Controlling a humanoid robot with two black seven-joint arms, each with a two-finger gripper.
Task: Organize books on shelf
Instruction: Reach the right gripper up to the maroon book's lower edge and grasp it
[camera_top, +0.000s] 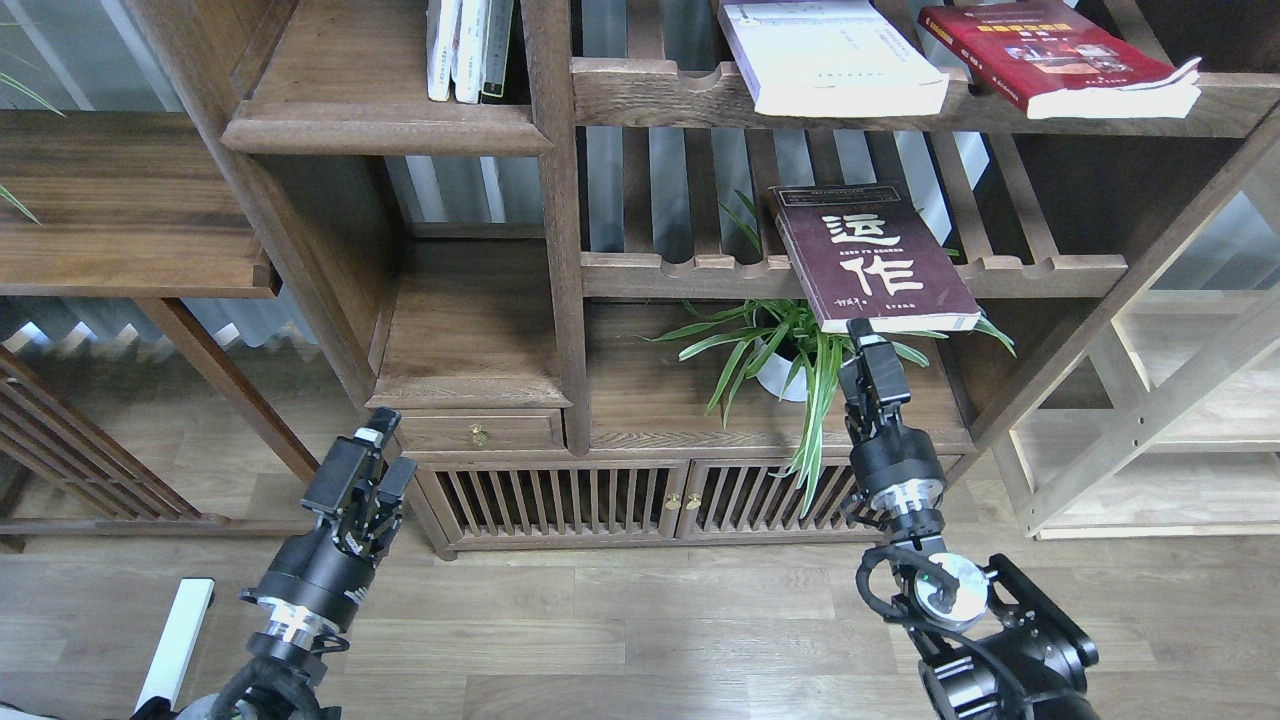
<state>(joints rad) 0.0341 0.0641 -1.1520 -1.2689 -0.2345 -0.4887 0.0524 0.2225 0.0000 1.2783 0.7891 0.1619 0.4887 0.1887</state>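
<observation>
three large books lie flat on the slatted racks: the white book (830, 55) and the red book (1060, 55) on the upper rack (650, 95), the maroon book (872, 258) with white characters "运作" on the lower rack (690, 272), its near end overhanging. the solid shelf (385, 125) just left of the racks holds three thin upright books (468, 48). a potted plant (790, 355) stands below. the right gripper (868, 345) is just under the maroon book; i cannot tell its fingers apart. the left gripper (372, 458) hangs low, fingers slightly apart.

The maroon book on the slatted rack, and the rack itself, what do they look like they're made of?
The maroon book looks like a paperback: matte printed card cover, pale paper page edges showing along its lower side. The slatted rack looks like dark-stained solid wood, with visible grain and a low-sheen finish.
</observation>
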